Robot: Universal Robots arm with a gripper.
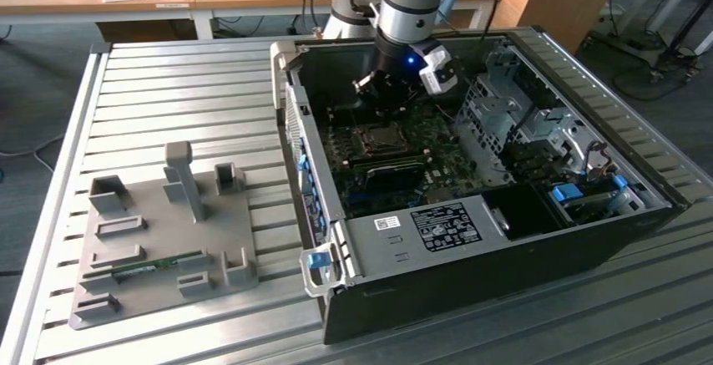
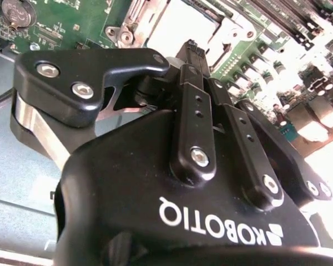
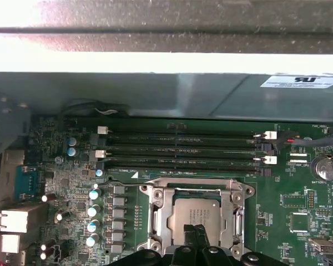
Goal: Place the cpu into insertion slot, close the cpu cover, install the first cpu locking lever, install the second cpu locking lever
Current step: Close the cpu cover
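The cpu (image 3: 195,213), a silvery-grey square, lies in its socket on the green motherboard (image 3: 61,183). The cpu cover (image 3: 195,185), a metal frame with a square window, lies flat around it. In the first wrist view my gripper (image 3: 198,228) hangs just above the cpu's near edge, fingers together with nothing between them. The second wrist view has the black fingers (image 2: 190,94) meeting at a tip over the bright socket (image 2: 175,25). In the exterior view the gripper (image 1: 385,102) is down inside the open computer case (image 1: 468,273), above the socket (image 1: 379,138).
Several memory slots (image 3: 177,149) run beside the socket, with a coin battery (image 3: 324,166) near them. A metal drive cage (image 1: 523,123) stands on the exterior view's right. A grey fixture plate (image 1: 167,231) rests on the slatted table (image 1: 167,89) on the exterior view's left.
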